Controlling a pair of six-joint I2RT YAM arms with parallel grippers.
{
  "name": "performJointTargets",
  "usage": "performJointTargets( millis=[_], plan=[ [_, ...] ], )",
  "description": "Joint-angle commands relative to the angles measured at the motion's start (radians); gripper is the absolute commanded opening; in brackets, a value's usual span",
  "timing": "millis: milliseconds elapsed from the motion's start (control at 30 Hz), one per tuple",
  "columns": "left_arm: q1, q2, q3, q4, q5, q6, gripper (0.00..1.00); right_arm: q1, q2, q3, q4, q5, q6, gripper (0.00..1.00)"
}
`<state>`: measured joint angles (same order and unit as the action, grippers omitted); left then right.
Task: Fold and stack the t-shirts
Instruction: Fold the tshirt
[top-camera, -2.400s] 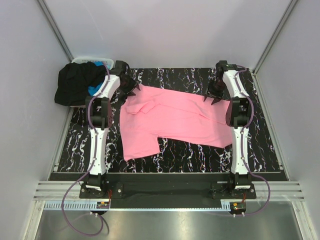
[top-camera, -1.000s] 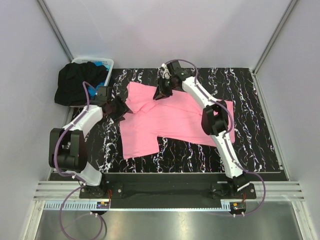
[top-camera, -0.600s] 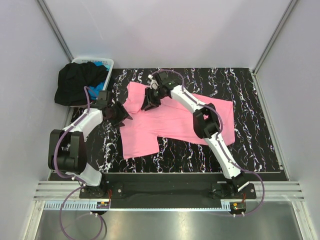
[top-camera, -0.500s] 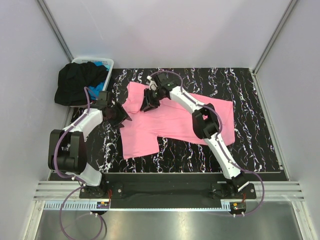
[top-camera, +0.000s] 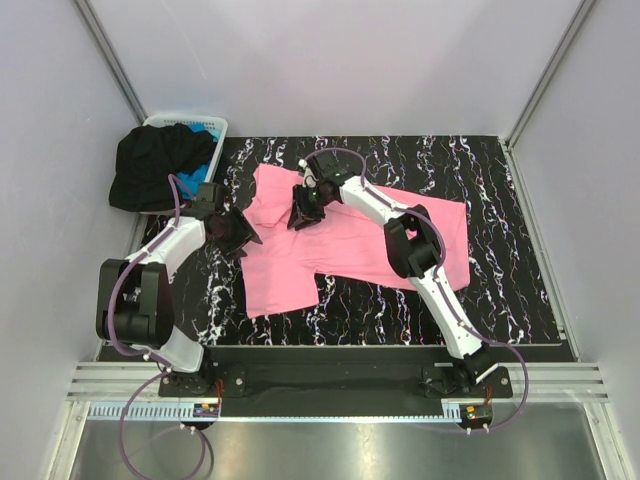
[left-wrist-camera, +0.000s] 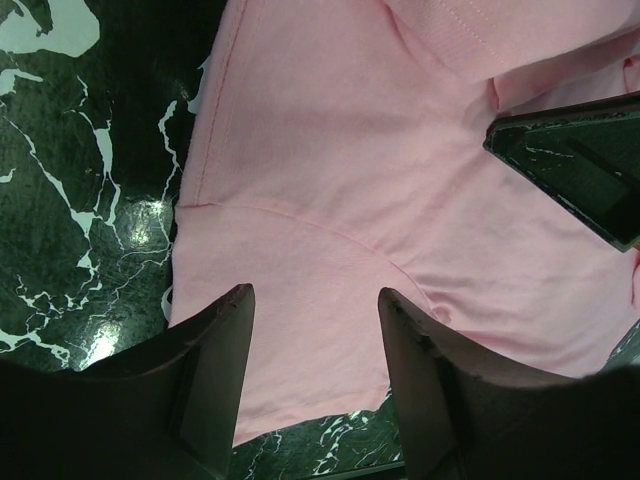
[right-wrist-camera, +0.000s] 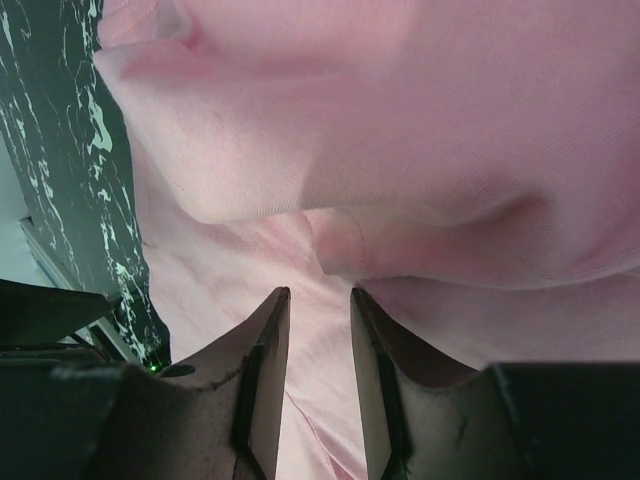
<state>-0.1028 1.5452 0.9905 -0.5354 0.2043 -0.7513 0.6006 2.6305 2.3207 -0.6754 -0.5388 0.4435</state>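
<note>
Blue shirt (top-camera: 203, 130) mostly hidden under black shirt (top-camera: 150, 165); left gripper (left-wrist-camera: 312, 296) half open, right gripper (right-wrist-camera: 318, 296) narrowly open, both empty over pink shirt (top-camera: 340, 245).

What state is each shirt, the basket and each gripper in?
Pink cloth t-shirt: spread on black marbled table, rumpled, not folded.
White slotted plastic basket: upright, holding shirts.
Black cloth t-shirt: crumpled over the basket.
Blue cloth t-shirt: in basket, mostly hidden.
Left gripper: open above pink shirt.
Right gripper: open above pink shirt.
</note>
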Motion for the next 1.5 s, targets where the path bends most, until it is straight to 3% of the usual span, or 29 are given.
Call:
performJointTargets(
  millis=[0, 400, 900, 1467],
  plan=[
    [0.005, -0.019, 0.011, 0.002, -0.006, 0.007, 0.57, 0.005, -0.041, 0.052, -0.015, 0.062, -0.034, 0.38],
    [0.006, 0.032, 0.008, -0.003, -0.014, -0.017, 0.55, 0.007, -0.052, 0.075, -0.018, 0.049, -0.049, 0.38],
    [0.005, 0.018, 0.022, -0.014, -0.014, 0.006, 0.54, 0.005, 0.063, 0.192, -0.013, 0.125, -0.049, 0.37],
    [0.006, 0.044, 0.037, -0.023, -0.02, 0.023, 0.54, 0.008, 0.005, 0.114, -0.032, 0.169, -0.046, 0.38]
  ],
)
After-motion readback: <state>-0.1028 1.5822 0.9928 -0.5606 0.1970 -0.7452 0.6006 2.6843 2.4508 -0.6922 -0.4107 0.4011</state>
